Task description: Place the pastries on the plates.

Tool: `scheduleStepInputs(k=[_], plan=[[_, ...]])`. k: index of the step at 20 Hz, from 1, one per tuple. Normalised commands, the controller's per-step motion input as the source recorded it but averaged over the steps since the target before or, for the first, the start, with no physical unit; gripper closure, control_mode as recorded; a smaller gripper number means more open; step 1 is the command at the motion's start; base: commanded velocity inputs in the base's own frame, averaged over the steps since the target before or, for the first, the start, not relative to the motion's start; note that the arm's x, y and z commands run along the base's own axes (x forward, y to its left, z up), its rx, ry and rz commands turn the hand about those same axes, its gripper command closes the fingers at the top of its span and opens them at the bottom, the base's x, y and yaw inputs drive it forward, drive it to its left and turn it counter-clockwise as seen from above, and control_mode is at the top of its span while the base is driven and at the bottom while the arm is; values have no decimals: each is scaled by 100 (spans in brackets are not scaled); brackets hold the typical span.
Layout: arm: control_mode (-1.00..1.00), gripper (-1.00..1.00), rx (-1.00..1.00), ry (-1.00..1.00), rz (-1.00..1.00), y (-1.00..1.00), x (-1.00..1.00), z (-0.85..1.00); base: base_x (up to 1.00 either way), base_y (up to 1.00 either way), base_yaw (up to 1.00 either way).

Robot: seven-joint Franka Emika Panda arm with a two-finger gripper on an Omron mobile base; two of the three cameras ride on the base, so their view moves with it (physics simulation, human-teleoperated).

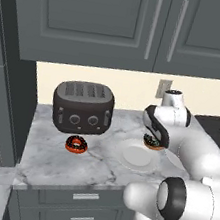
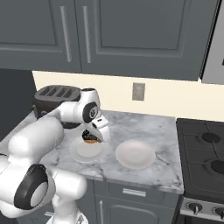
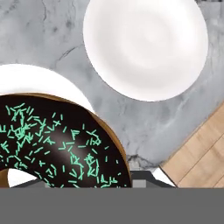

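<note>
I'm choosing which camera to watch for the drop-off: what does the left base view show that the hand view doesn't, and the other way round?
Only the left base view shows the toaster and the red-sprinkled doughnut on the counter in front of it. Only the hand view shows the held doughnut's green sprinkles close up and most of the second plate, bare. Both show the green-sprinkled doughnut in the pincer above the near plate, and the marble counter.

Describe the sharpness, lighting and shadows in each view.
Left base view: flat even light, soft shadow under the red-sprinkled doughnut, edges slightly blurry. Right base view: same flat light, no glare on the empty plate. Hand view: green-sprinkled doughnut looms large and close, sprinkles still crisp.
</note>
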Motion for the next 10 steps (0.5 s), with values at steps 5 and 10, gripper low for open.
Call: scheduleStepInputs(k=[5, 10], plan=[[-100, 100, 8, 0, -28, -100, 0, -3, 0, 0, 0], [-100, 100, 14, 0, -31, -100, 0, -5, 0, 0, 0]])
